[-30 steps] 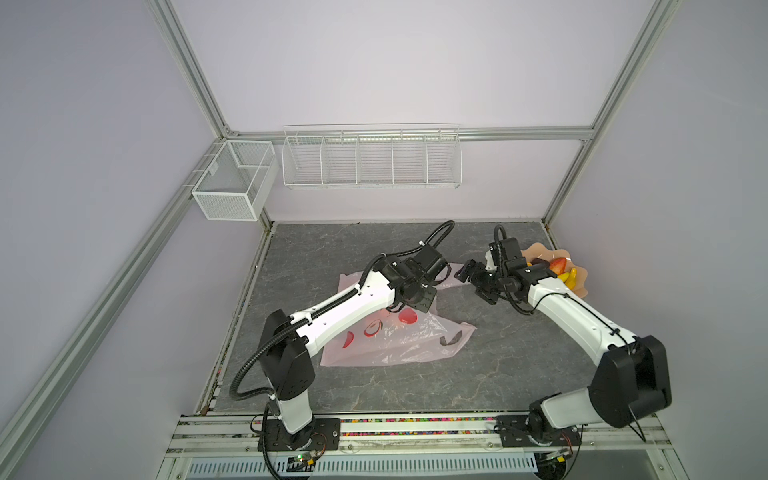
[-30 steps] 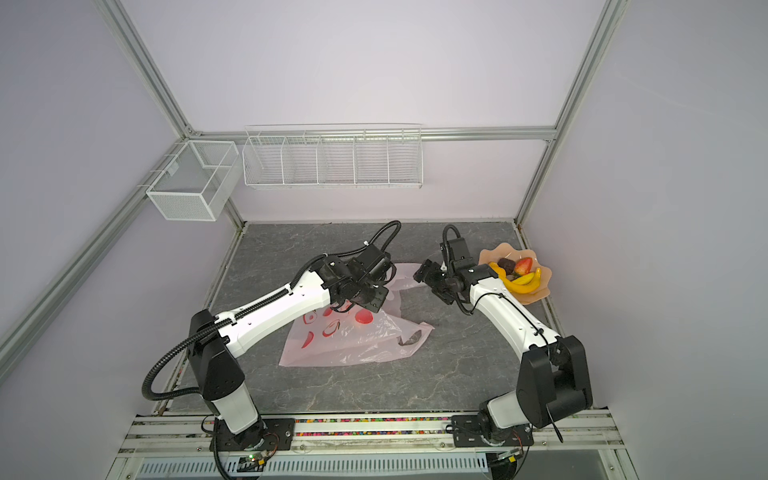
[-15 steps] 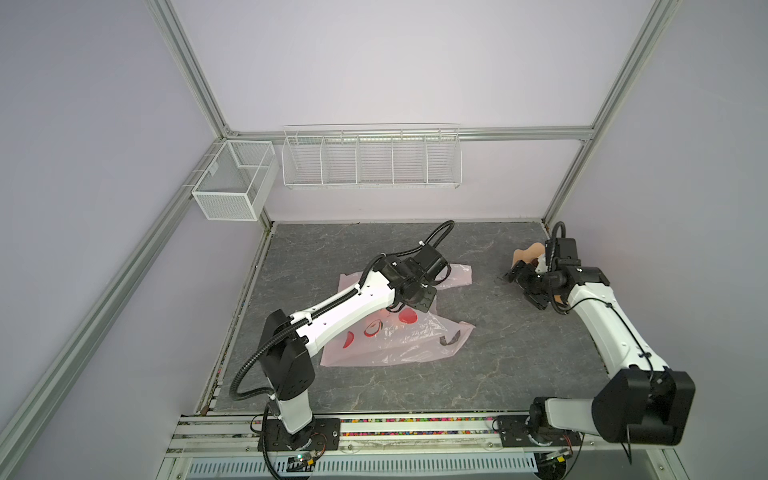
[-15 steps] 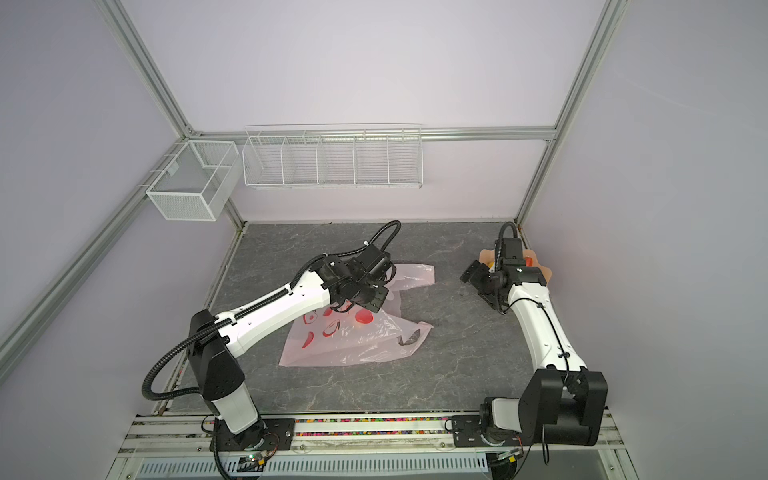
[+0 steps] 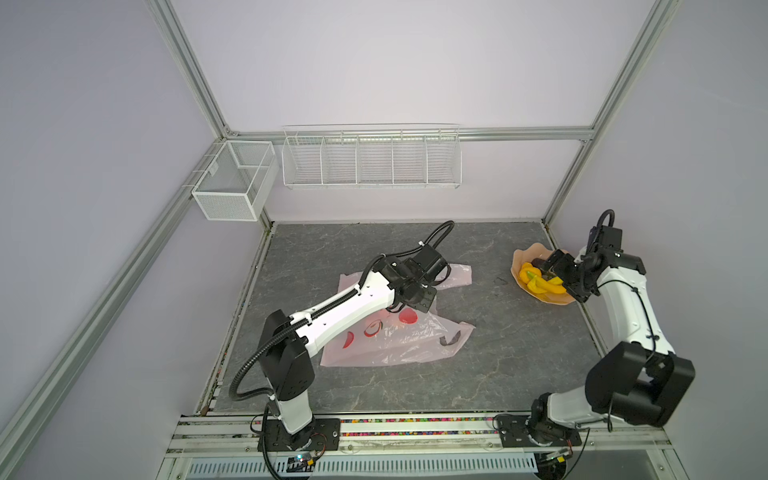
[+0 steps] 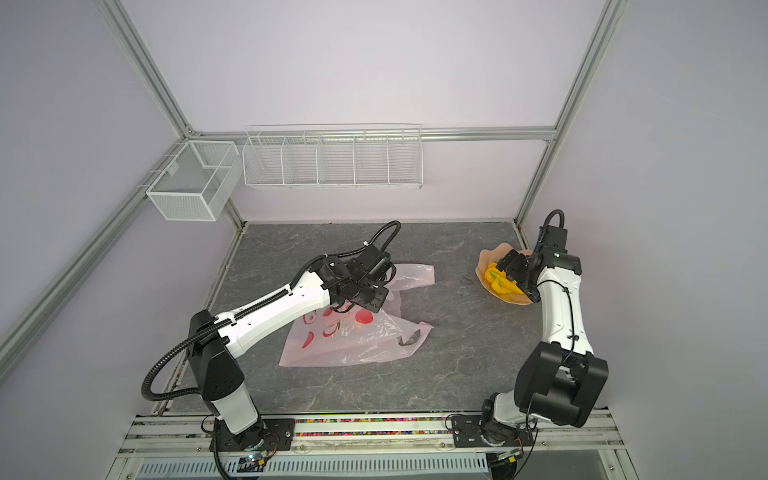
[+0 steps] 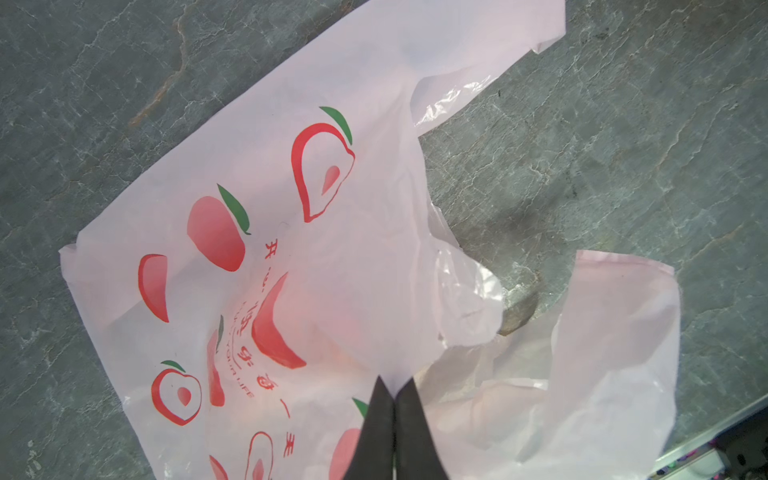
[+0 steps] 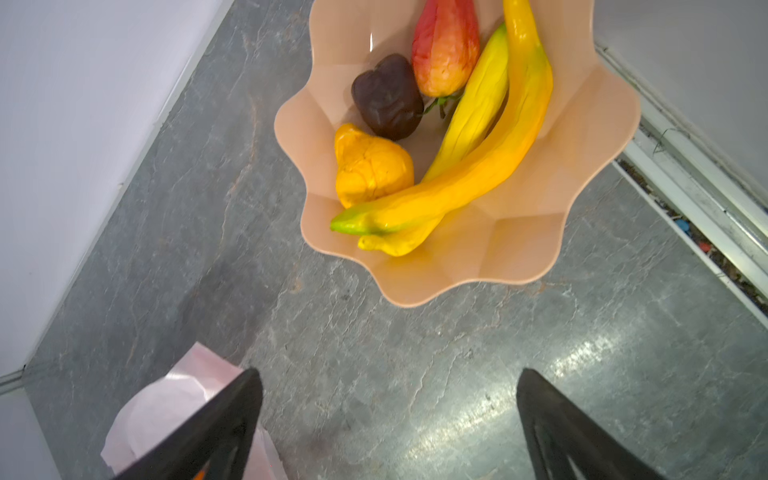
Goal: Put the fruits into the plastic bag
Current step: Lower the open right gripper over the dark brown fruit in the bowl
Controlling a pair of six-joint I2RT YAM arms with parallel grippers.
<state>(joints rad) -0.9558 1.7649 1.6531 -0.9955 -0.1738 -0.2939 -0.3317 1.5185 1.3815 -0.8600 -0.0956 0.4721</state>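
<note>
The pale-pink plastic bag [image 5: 399,345] [image 6: 353,345] lies crumpled on the grey table at the middle. In the left wrist view its film [image 7: 332,249] rises in a tent to my left gripper [image 7: 395,384], which is shut on it; both top views show that gripper [image 5: 419,291] [image 6: 370,297] over the bag's far part. The fruits lie on the peach plate [image 8: 519,249]: a long banana [image 8: 478,166], a dark brown one [image 8: 386,97], a red one [image 8: 444,45], a yellow-orange lump [image 8: 370,166]. My right gripper [image 8: 389,374] [image 5: 548,270] hovers open above the plate, holding nothing.
The plate [image 5: 519,266] stands close to the right wall and its frame rail [image 8: 685,187]. A white wire rack [image 5: 370,158] hangs on the back wall, and a mesh box [image 5: 232,183] on the left rail. A bag handle [image 8: 174,395] lies well to the left of my right fingers.
My right arm has swung from the bag's mouth out to the right, over the plate, and its jaws have opened a little wider. The left gripper has held still on the bag.
</note>
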